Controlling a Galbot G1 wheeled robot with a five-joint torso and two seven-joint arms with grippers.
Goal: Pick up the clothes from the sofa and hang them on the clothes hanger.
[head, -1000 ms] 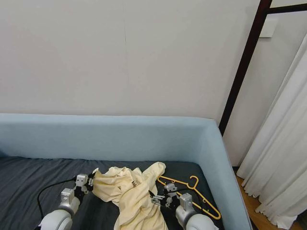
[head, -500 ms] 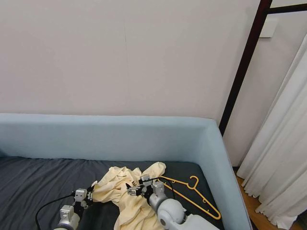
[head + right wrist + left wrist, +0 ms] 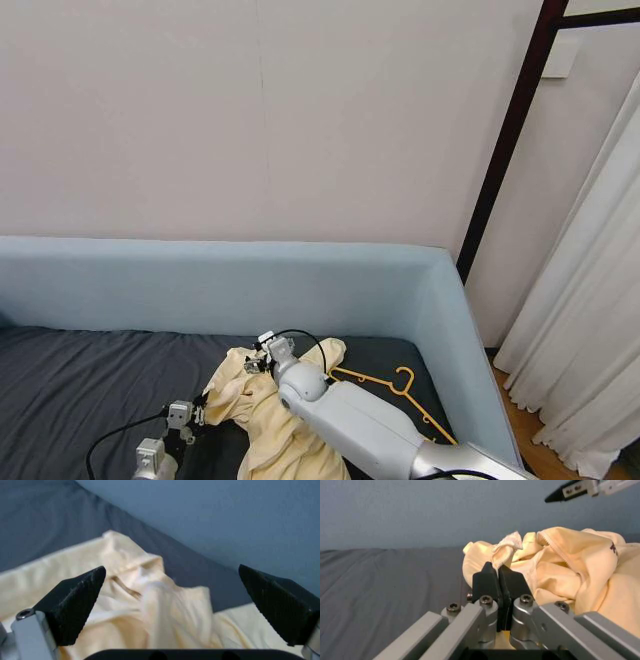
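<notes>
Head view: cream clothes (image 3: 232,392) are bunched up on the dark seat of the blue sofa (image 3: 200,280), w/ the orange hanger (image 3: 380,381) lying just beside them on the robot's right. The right gripper (image 3: 256,360) is now at the far edge of the pile, near the backrest. Half a sec ago it was lower, over the middle of the heap, so the arm has stretched out fwd across the fabric. The left gripper (image 3: 190,411) is at the near-left corner of the clothes and sits a bit closer to the robot than before, and the left edge of the fabric has come along w/ it. Hanger hasn't budged, and the cam hasn't either.

Left wrist view: the left gripper (image 3: 497,573) is clenched, fingers pressed together. A fold of the clothes (image 3: 570,566) comes out right at the tips, so it looks pinched. The right gripper (image 3: 572,490) is hanging above the pile further back, w/ the sofa backrest (image 3: 420,513) behind it.

Right wrist view: the right gripper (image 3: 175,592) is spread wide, both fingers well apart, w/ nothing between them. It hovers over the clothes (image 3: 125,603) and I can't tell if it's touching. Dark seat and blue backrest (image 3: 200,513) are beyond it.
</notes>
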